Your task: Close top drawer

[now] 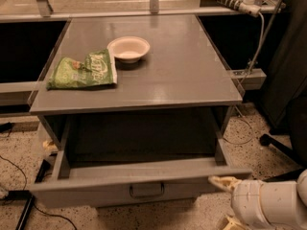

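The top drawer [96, 188] of the grey cabinet stands pulled out, empty inside. Its plain grey front panel faces me with a small dark bar handle [146, 190] in the middle. My gripper [226, 201] is at the bottom right, at the right end of the drawer front. It is open, with the upper fingertip [221, 180] touching the panel's right end and the lower one below it. The white wrist [268, 205] comes in from the right edge.
On the cabinet top [182, 75] lie a green snack bag [84, 71] and a white bowl [128, 48]. A cable [256, 42] hangs at the right by a dark chair base [280, 145]. A speckled floor surrounds the cabinet, and dark open shelves flank it.
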Tool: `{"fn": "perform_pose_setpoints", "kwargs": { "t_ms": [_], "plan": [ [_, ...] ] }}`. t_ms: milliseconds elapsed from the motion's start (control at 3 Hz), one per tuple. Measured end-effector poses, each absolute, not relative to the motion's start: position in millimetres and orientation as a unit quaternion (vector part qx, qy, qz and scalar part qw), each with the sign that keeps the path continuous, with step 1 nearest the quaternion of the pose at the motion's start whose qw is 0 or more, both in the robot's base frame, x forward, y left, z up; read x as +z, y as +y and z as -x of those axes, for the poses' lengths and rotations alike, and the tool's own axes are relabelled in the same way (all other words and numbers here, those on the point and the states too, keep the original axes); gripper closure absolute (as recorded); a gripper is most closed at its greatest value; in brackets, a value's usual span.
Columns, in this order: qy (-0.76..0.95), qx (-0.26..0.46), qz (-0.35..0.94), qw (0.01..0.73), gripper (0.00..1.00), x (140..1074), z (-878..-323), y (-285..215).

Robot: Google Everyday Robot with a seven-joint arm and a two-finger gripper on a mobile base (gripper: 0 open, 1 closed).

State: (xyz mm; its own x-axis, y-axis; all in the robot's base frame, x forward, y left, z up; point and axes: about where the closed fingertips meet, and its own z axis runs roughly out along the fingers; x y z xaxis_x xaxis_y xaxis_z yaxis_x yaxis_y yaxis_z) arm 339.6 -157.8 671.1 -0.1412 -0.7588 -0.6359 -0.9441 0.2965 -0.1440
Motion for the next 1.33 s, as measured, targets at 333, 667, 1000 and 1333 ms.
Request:
{"fn": "perform_pose_setpoints", "kwargs": {
  "t_ms": [333,667,1000,1333],
  "plan": [
    [0.725,0.157,0.585,0.327,0.19,670,-362,-140],
    [0.71,0.16,0.597,0.338,0.41,673,-386,-126],
    [0.7,0.15,0.607,0.344,0.65,677,-415,-117],
    [0.702,0.109,0.612,0.348,0.89,689,-468,-121]
  ]
}}
